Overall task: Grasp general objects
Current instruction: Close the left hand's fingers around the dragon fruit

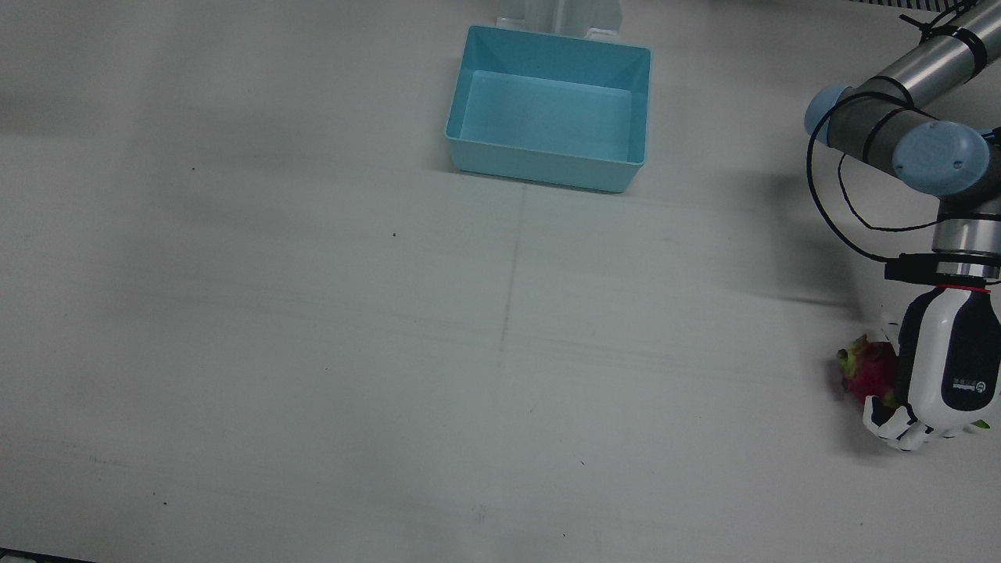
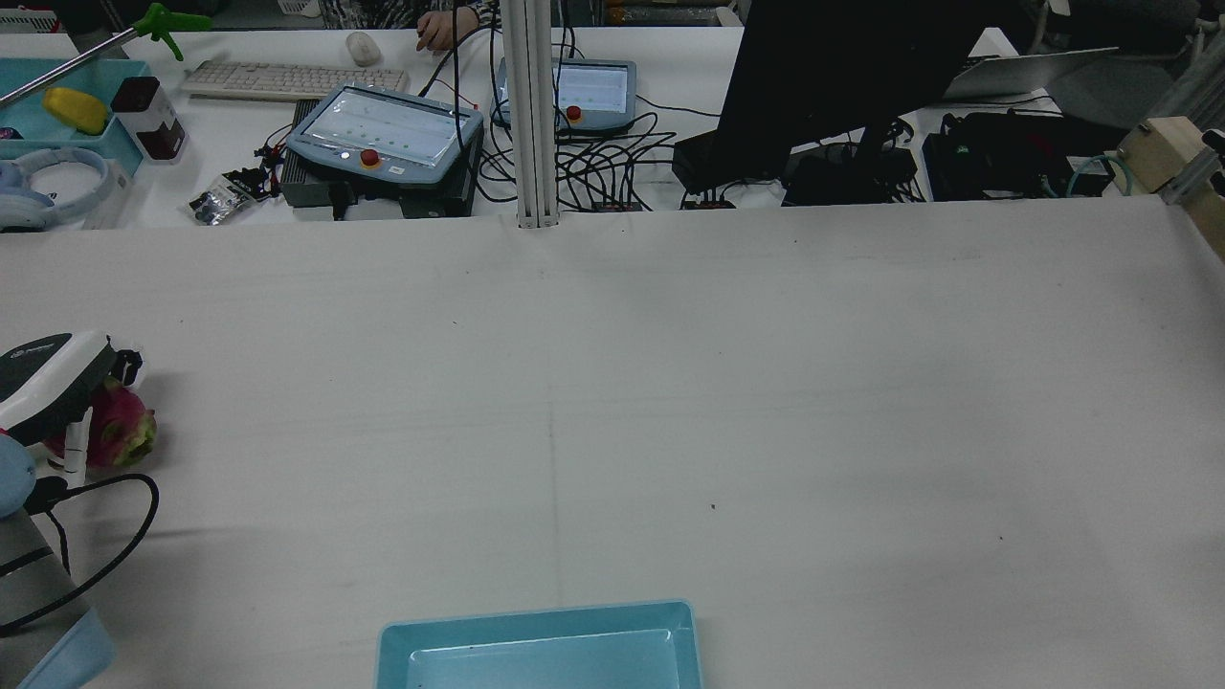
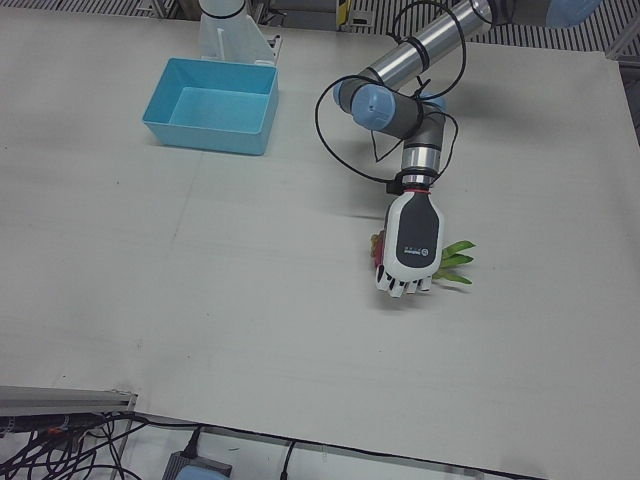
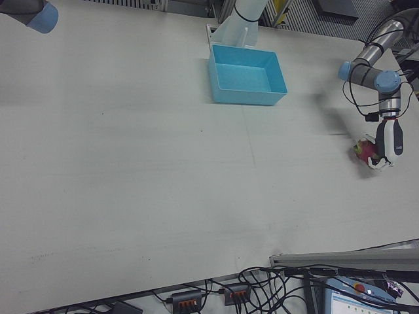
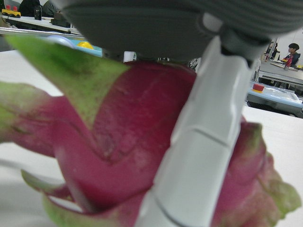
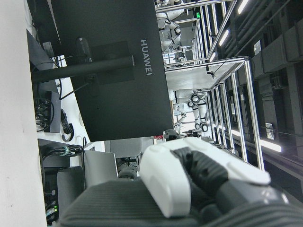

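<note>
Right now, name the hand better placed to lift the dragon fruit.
Left. The left hand is already over the dragon fruit, fingers against it; the right hand is nowhere near it.

Work surface: one white table (image 1: pixel 313 352) carrying one blue bin (image 1: pixel 547 109) and one dragon fruit (image 1: pixel 868 371), with one robot hand, the left hand (image 1: pixel 942 375), over it. Operators' bench behind: two teach pendants (image 2: pixel 383 129) (image 2: pixel 593 88), one keyboard (image 2: pixel 287 78), one mouse (image 2: pixel 363 46), one black monitor (image 2: pixel 842 77), one pair of headphones (image 2: pixel 53 187).
</note>
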Robot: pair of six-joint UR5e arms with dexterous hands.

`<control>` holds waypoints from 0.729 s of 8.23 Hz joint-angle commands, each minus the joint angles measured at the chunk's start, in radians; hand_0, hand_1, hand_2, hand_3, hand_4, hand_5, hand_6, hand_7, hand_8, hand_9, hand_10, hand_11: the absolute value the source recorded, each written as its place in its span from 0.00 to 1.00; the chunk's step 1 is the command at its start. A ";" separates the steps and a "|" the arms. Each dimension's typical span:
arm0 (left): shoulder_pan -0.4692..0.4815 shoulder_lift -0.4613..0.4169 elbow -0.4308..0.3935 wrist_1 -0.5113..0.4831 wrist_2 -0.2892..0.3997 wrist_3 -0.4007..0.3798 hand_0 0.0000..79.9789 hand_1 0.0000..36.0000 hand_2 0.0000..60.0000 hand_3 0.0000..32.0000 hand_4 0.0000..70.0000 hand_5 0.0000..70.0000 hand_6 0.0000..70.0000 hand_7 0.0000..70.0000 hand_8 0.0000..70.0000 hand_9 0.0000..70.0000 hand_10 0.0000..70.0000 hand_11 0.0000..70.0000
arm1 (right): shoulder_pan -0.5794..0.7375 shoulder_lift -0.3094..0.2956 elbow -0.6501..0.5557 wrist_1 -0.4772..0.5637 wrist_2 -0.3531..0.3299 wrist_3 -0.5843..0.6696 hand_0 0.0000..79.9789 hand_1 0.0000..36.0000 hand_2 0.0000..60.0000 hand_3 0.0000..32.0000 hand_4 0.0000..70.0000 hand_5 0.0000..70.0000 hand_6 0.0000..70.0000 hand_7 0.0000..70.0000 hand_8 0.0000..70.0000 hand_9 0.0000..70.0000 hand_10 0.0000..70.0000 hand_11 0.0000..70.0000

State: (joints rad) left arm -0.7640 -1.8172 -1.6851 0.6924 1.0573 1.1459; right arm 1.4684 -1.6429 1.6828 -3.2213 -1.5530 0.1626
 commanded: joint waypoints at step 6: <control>0.002 -0.011 -0.190 0.045 0.068 -0.006 1.00 1.00 1.00 0.00 0.59 1.00 0.95 1.00 1.00 1.00 0.78 1.00 | 0.000 0.000 0.000 0.000 -0.001 0.000 0.00 0.00 0.00 0.00 0.00 0.00 0.00 0.00 0.00 0.00 0.00 0.00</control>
State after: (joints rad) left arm -0.7619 -1.8183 -1.7775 0.7016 1.0724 1.1407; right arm 1.4686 -1.6429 1.6828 -3.2213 -1.5524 0.1626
